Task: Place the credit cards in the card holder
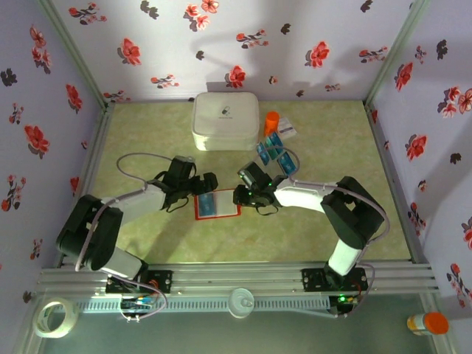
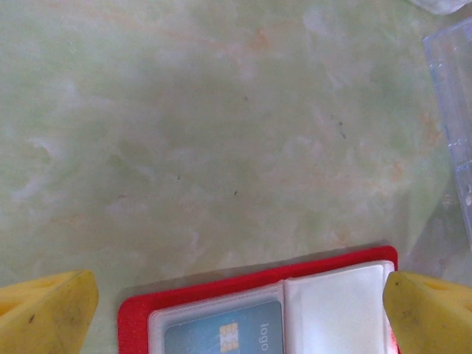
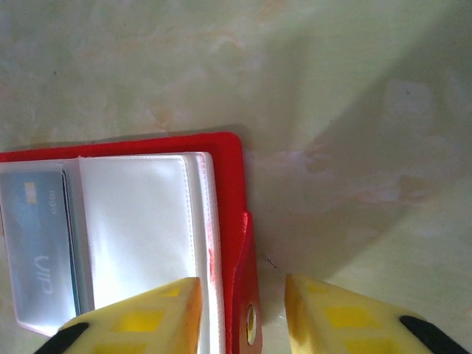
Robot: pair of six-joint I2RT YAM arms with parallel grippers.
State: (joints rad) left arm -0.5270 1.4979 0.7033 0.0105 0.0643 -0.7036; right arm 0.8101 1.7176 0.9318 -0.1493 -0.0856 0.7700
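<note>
The red card holder [image 1: 217, 204] lies open on the green table between both arms, its pale clear sleeves facing up. One teal credit card [image 2: 221, 335] sits in the left sleeve [image 3: 37, 243]; the sleeve beside it [image 3: 136, 228] looks empty. More teal credit cards [image 1: 276, 155] lie on a clear sheet behind the right arm. My left gripper [image 2: 240, 313] stands wide open, one yellow finger past each side of the holder's far edge. My right gripper [image 3: 243, 317] is partly open, astride the holder's right edge and its red snap flap [image 3: 249, 295], with gaps still showing.
A big white rounded box [image 1: 226, 120] stands at the back centre, with an orange cup [image 1: 271, 120] and a white printed packet [image 1: 286, 131] to its right. The clear sheet's edge [image 2: 453, 96] reaches into the left wrist view. A tape roll [image 1: 57, 317] lies off the table.
</note>
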